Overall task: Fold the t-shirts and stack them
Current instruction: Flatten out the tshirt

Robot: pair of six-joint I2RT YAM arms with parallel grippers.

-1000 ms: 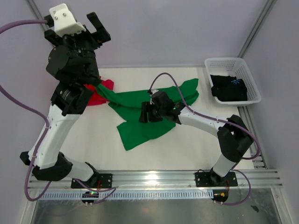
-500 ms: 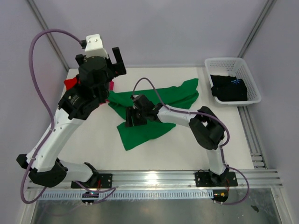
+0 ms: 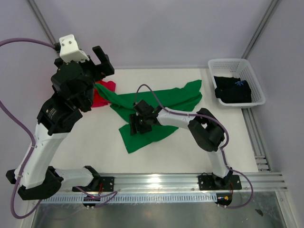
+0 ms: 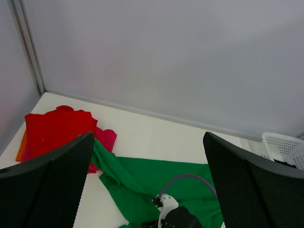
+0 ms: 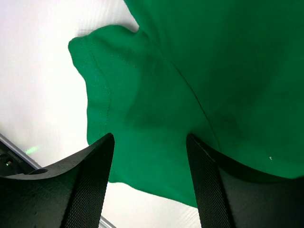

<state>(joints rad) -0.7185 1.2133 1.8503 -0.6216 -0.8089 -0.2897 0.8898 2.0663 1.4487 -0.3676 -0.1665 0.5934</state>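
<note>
The green t-shirt [image 3: 178, 97] was spread crumpled across the middle of the table [image 3: 95, 142], not yet folded. The right gripper [image 3: 135, 124] was set low over the shirt's near-left part, its jaws parted and nothing caught between them. In the right wrist view they were seen straddling the cloth beside a hemmed sleeve edge. The left gripper [image 3: 97, 64] was held high above the shirt's far-left end, fully released and empty. The red t-shirt [image 4: 57, 128] and the magenta t-shirt [image 4: 107, 137] were bunched at the green shirt's left end, touched by the green cloth. The black t-shirt [image 3: 232, 89] was lying in the basket [image 3: 254, 76], well to the right of the green shirt.

The step in hand was judged to be a pick-up of the green shirt so that it could be flattened. It would be done best if the stitched hem were taken rather than the middle of a panel. Only one layer should be pinched, and the cloth drawn away from the red and magenta pair so that they were not dragged along.

Whether the right gripper's tips were pressed on the cloth could not be told. In the top view the cloth under that gripper was covered and the red shirt was largely hidden by the left arm. The green shirt's collar could not be made out.
</note>
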